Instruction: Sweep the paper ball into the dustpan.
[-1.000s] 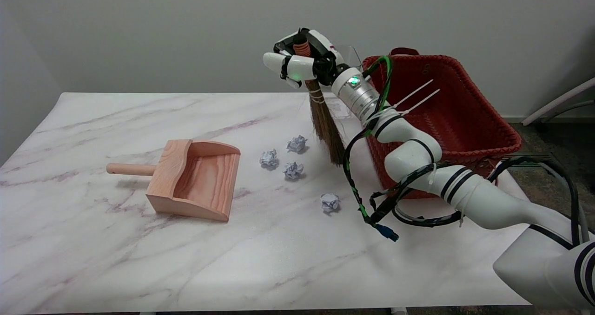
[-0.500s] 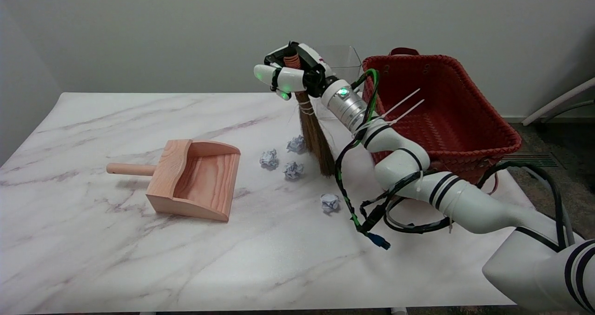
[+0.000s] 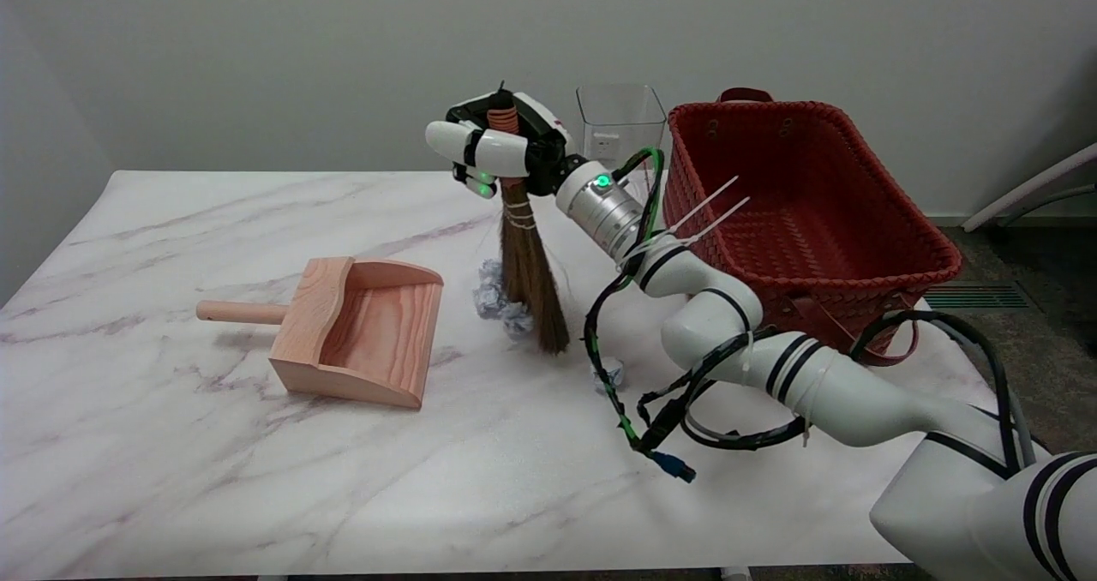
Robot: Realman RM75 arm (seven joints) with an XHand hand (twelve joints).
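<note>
The robot hand (image 3: 495,146) grips the broom (image 3: 527,268), bristles against the paper balls (image 3: 495,298) mid-bench, just right of the dustpan (image 3: 364,328). Mid-sweep, I'd say; next it needs a steady push left into the dustpan's mouth.

Right hand (image 3: 501,146) grips a small broom (image 3: 527,281) by its handle, bristles against crumpled paper balls (image 3: 494,300) beside the wooden dustpan (image 3: 360,331). Another paper ball (image 3: 610,373) lies partly behind cables. Red basket (image 3: 814,212) stands on the marble table (image 3: 214,461).
</note>
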